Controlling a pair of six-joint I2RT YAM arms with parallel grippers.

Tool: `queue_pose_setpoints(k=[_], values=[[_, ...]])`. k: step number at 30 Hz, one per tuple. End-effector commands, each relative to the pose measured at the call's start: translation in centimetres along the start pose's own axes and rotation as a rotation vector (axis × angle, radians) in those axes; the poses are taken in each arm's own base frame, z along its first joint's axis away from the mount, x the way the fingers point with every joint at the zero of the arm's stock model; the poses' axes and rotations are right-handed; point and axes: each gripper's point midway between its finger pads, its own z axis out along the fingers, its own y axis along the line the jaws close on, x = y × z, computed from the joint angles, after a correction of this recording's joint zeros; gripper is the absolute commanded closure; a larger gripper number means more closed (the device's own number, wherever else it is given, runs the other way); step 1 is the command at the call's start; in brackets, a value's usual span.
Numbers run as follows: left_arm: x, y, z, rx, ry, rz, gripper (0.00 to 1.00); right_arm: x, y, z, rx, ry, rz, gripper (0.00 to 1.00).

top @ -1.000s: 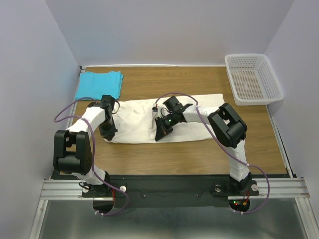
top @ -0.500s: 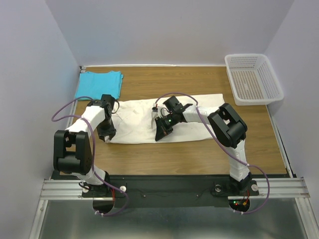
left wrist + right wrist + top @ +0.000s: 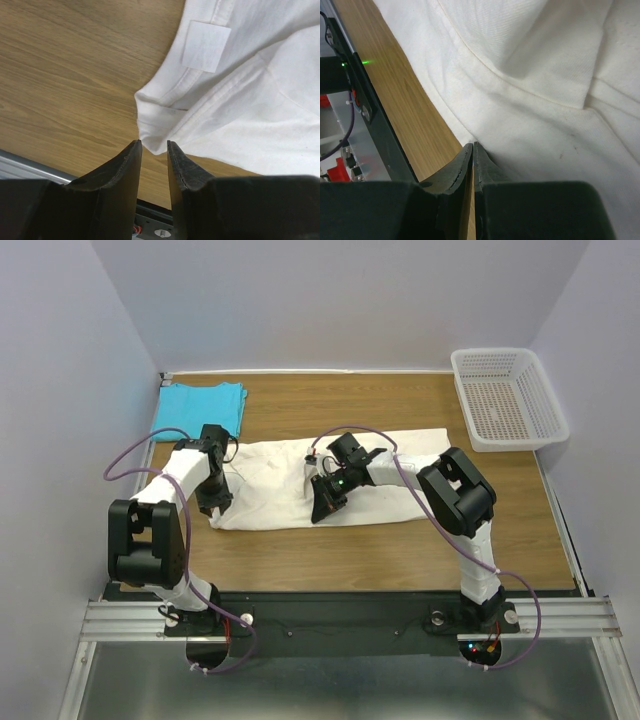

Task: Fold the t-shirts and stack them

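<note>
**Retake the left end before the next fold**

Note turquoise t-shirt [image 3: 198, 408], folded, at far left corner of table [image 3: 350, 555]; leave alone. Find cream-white t-shirt [image 3: 270, 485] lying as a long band across the table's middle. See left gripper [image 3: 154, 144] at its left end, jaws parted with nothing between, folded corner of cloth just past the tips. Probably best: push in over that doubled corner, take every layer, then close. See right gripper [image 3: 473, 145] clenched at the near hem, mid-band; cannot tell if cloth is nipped. Lift level to avoid skew.

Bright, even light (soft shadows), sharp focus.
</note>
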Motion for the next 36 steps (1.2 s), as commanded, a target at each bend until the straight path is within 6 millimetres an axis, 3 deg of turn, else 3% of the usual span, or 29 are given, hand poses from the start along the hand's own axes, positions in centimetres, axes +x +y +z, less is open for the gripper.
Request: queue_pose_setpoints(k=[1, 9, 16, 21, 23, 32, 36], values=[[1.0, -0.8, -0.5, 0.074, 0.028, 0.021, 0.6, 1.5, -5.0, 0.3, 0.219, 0.024, -0.028, 0.89], [1.5, -0.9, 0.5, 0.061, 0.063, 0.039, 0.59, 1.5, -5.0, 0.4, 0.212, 0.026, -0.026, 0.89], [1.0, -0.3, 1.2, 0.004, 0.064, 0.038, 0.83, 1.8, -5.0, 0.4, 0.213, 0.03, -0.024, 0.89], [0.7, 0.2, 0.9, -0.012, 0.04, 0.028, 0.9, 1.8, -5.0, 0.5, 0.208, 0.033, -0.022, 0.89], [0.5, 0.4, 1.0, -0.022, 0.039, 0.023, 1.0, 1.8, -5.1, 0.5, 0.213, 0.032, -0.021, 0.89], [-1.1, 1.0, 2.3, -0.082, 0.015, 0.02, 1.0, 1.8, -5.1, 0.4, 0.219, 0.03, -0.027, 0.89], [-2.8, 1.0, 1.4, -0.064, -0.03, -0.007, 1.0, 1.8, -5.1, 0.4, 0.219, 0.03, -0.031, 0.89]])
